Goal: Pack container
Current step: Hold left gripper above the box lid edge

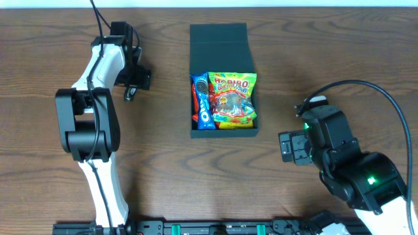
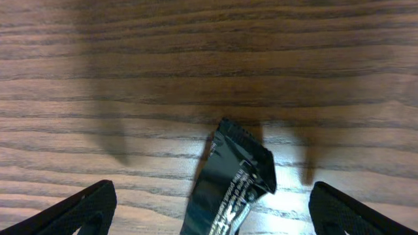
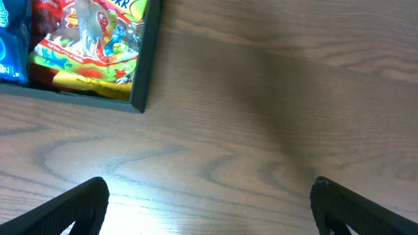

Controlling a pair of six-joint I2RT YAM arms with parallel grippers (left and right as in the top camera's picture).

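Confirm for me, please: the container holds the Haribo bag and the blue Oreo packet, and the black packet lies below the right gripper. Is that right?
Not quite: the black packet lies below the left gripper, not the right gripper, as the left wrist view shows. The container does hold the Haribo bag and the blue Oreo packet.

The table (image 1: pixel 39 163) was viewed straight down from above by the overhead camera. The left wrist view was held close over the wood, a black packet (image 2: pixel 228 189) at lower centre. The container (image 3: pixel 147 59) corner, upper left in the right wrist view, was shared with overhead.
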